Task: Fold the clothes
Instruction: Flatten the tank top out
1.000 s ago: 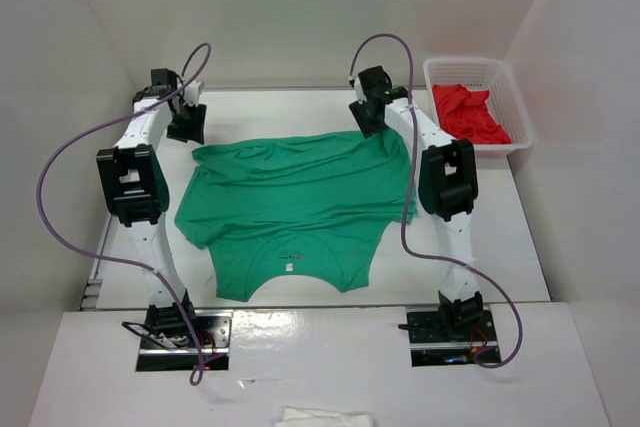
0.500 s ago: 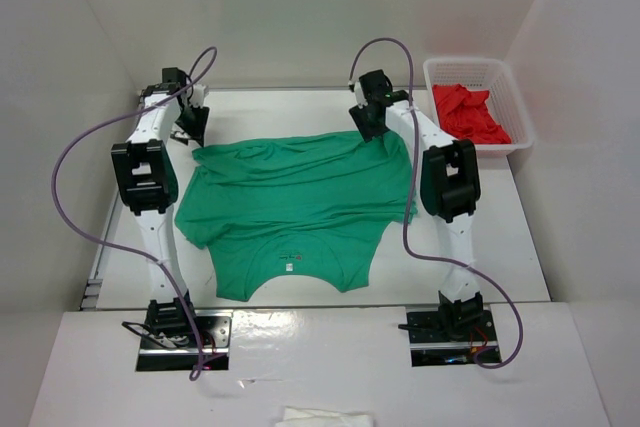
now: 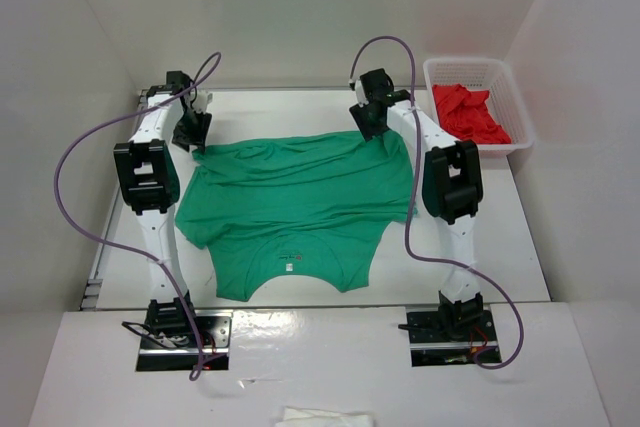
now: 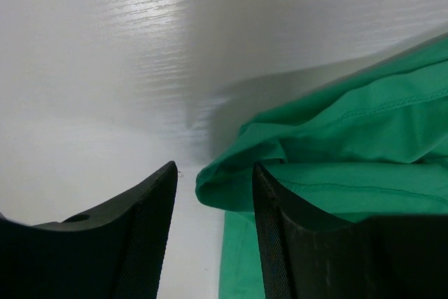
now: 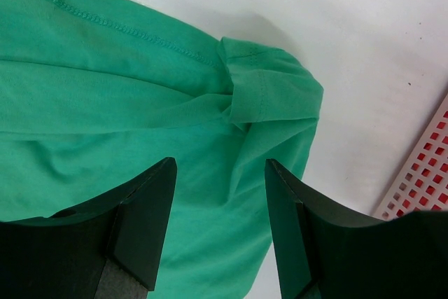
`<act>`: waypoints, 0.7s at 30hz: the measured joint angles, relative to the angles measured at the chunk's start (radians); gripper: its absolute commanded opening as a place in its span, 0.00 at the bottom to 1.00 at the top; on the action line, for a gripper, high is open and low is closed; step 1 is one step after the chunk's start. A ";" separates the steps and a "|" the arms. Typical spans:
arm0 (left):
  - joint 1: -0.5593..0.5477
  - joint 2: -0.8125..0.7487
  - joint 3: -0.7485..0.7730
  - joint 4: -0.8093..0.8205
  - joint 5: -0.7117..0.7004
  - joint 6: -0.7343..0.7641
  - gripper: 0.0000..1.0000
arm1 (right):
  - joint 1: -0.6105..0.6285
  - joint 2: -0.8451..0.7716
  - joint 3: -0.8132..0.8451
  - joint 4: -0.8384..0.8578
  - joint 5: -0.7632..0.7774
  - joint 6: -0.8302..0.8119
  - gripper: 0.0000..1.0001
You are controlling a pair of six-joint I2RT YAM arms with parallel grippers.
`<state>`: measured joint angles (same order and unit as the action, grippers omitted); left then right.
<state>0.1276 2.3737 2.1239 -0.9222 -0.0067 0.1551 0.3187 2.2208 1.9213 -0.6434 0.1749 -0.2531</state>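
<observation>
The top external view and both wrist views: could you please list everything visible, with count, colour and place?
T-shirt: one, emerald green, spread flat mid-table, neck toward the arm bases
neck label: one, white, inside the T-shirt's collar
basket: one, white, far right corner of the table
red garment: one, red, bunched inside the basket
table: one, white, under everything
crumpled sheet: one, white, on the near ledge between the bases; material unclear
cables: two, purple, one looping along each arm
arms: two, white and black, either side of the T-shirt
left gripper: one, black, open at the T-shirt's far left corner
right gripper: one, black, open over the T-shirt's far right corner
</observation>
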 measured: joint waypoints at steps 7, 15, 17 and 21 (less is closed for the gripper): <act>0.000 0.000 0.001 -0.037 -0.027 0.001 0.50 | 0.000 -0.006 -0.005 0.000 -0.007 0.001 0.62; 0.000 0.013 0.006 -0.068 -0.042 0.003 0.46 | 0.000 -0.025 -0.016 0.002 -0.015 0.001 0.62; 0.000 0.023 0.006 -0.073 -0.043 0.003 0.46 | 0.000 -0.027 -0.016 0.002 -0.015 0.001 0.62; 0.000 0.040 0.010 -0.082 -0.042 0.003 0.45 | 0.000 -0.031 -0.018 0.002 -0.018 0.001 0.62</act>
<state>0.1276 2.4138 2.1338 -1.0039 -0.0486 0.1585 0.3187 2.1902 1.9030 -0.6418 0.1570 -0.2523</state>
